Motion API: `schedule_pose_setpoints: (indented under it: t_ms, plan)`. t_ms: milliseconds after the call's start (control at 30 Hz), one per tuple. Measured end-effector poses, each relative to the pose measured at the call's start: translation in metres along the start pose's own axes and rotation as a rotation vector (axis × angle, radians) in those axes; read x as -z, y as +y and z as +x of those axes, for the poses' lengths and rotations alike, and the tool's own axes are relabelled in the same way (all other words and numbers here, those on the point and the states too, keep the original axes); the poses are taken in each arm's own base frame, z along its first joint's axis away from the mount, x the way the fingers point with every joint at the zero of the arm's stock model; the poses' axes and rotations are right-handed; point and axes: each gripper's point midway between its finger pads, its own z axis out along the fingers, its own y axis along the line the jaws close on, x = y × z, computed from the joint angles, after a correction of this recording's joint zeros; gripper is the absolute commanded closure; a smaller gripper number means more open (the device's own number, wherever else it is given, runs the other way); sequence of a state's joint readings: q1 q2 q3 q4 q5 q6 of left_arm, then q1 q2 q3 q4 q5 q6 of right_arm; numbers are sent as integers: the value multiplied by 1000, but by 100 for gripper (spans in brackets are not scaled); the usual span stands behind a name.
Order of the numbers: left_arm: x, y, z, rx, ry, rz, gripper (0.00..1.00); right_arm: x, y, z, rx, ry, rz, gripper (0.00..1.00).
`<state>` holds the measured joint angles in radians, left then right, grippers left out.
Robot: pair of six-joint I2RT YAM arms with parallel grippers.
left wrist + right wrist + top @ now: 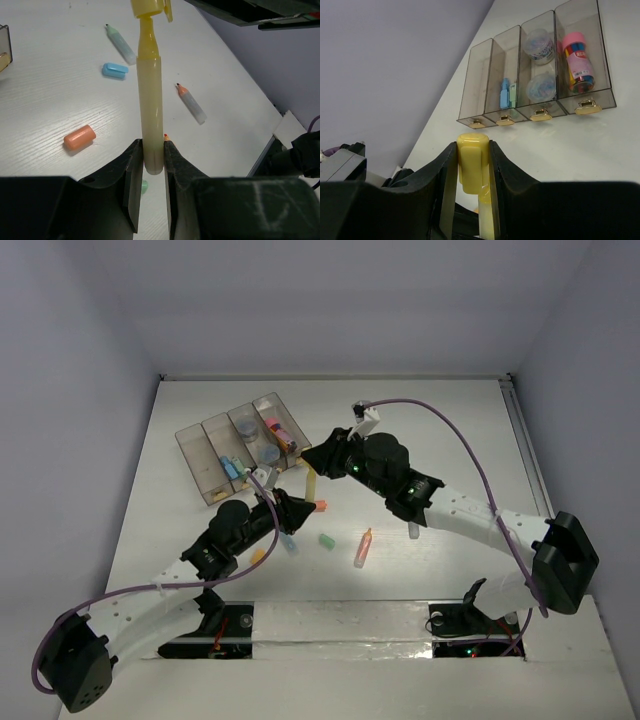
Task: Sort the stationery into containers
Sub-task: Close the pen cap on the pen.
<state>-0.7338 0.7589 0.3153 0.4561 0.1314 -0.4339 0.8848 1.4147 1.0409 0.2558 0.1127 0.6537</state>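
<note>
The yellow marker [150, 100] is being held off the table [50, 100] between both arms. Its barrel end is being pinched by the left gripper [152, 152] and its cap [472, 165] is being clamped by the right gripper [472, 150]. Farther off, two grey pots [538, 42], blue pieces [505, 93] and a pink item [576, 60] are being kept in the tray [479, 82], each kind in its own compartment.

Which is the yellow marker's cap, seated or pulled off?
Partly pulled off: the yellow marker shows its narrow neck bare between barrel and cap, with the tip hidden inside the cap.

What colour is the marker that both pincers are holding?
The marker is pale yellow, clearest in the left wrist view.
</note>
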Motion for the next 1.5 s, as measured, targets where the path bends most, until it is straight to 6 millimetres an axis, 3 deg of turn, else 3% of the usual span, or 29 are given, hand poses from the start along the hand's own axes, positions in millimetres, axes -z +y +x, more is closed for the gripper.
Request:
schedule_pose_setpoints:
  t_ms: [1067,1500]
  plan:
    - [4,-2,-8,-3,-29,-18,100,0,-6,-4,46,-19,24,81]
    - [0,2,-15,-10,-47,-47,100,1,1,6,28,-16,-4,81]
